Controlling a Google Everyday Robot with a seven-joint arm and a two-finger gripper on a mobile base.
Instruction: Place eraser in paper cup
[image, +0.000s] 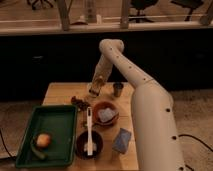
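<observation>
My gripper (95, 88) hangs down from the arm over the back middle of the wooden table (62, 92). A small pale round shape right below it looks like the paper cup (93, 93), and the gripper partly hides it. A small dark grey cup (118, 89) stands just to the right of the gripper. I cannot make out an eraser. A flat blue-grey block (121, 140) lies near the front right of the table.
A brown bowl (112, 107) with a pale grey thing in it sits mid-table. A dark bowl (80, 145) with a white utensil (89, 131) across it stands in front. A green tray (50, 122) at the left holds an orange fruit (43, 140). Small dark items (77, 102) lie beside the tray.
</observation>
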